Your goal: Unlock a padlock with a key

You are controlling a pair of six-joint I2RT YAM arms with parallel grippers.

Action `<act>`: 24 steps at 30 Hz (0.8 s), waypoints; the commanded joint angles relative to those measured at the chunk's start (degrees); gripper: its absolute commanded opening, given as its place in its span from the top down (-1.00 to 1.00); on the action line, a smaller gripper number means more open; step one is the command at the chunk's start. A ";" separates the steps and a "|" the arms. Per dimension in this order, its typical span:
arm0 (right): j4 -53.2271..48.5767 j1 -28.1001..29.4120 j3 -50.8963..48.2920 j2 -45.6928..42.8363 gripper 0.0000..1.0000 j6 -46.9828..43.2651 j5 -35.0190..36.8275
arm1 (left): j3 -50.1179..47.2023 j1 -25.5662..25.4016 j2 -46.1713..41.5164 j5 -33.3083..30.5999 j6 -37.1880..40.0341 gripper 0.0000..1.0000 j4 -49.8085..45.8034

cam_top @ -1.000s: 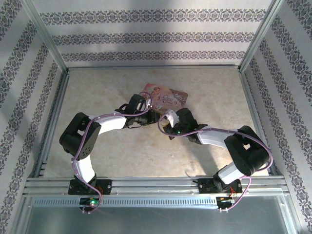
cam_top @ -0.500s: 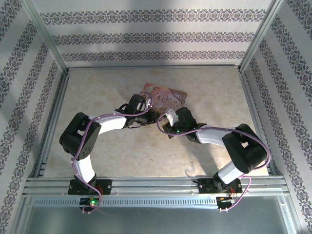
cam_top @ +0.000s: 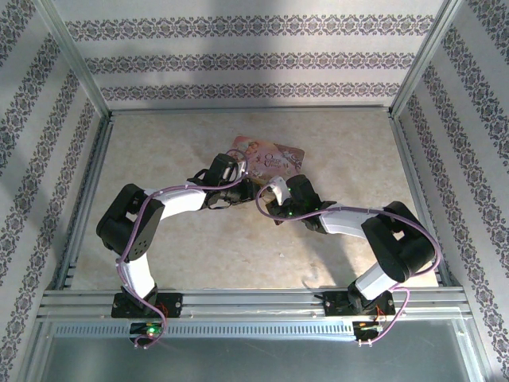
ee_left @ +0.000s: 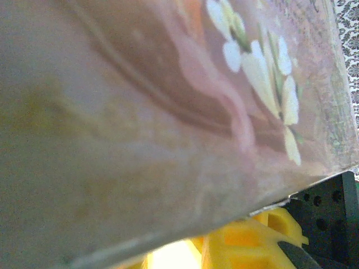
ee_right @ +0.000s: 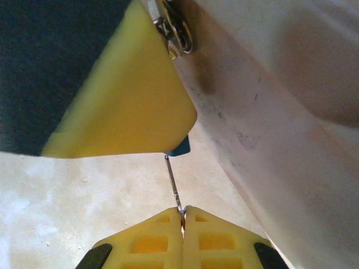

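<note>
Key (ee_right: 173, 179): thin sliver at lower centre of the right wrist view, pinched at its tail by the fully closed right claw (ee_right: 183, 216), tip reaching the blue padlock (ee_right: 180, 147). We judge it light, slippery and easily bent, so grip near the tail. We cannot make out the left claw's gap.

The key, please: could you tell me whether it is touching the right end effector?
Touching. The right wrist view shows the key pinched between the closed fingertips of the right end effector.

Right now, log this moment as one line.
right tool: shut on key | key: tip at padlock | padlock: under finger of left tool | tin: beside padlock
</note>
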 commanded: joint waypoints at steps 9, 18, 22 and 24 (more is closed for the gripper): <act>2.64 -1.09 1.17 0.97 1.00 0.90 0.75 | 0.88 -0.69 -2.67 3.18 -0.13 0.58 -0.15; 4.49 -0.97 1.39 1.08 1.00 1.20 -1.59 | 0.63 -0.68 -2.43 3.24 -0.35 0.58 0.13; 5.11 -0.96 1.22 1.00 1.00 1.35 -1.56 | 0.62 -0.68 -2.33 3.24 -0.37 0.58 0.27; 5.51 -1.05 1.22 1.07 1.00 1.60 -1.69 | 0.62 -0.73 -2.33 3.35 -0.46 0.58 0.22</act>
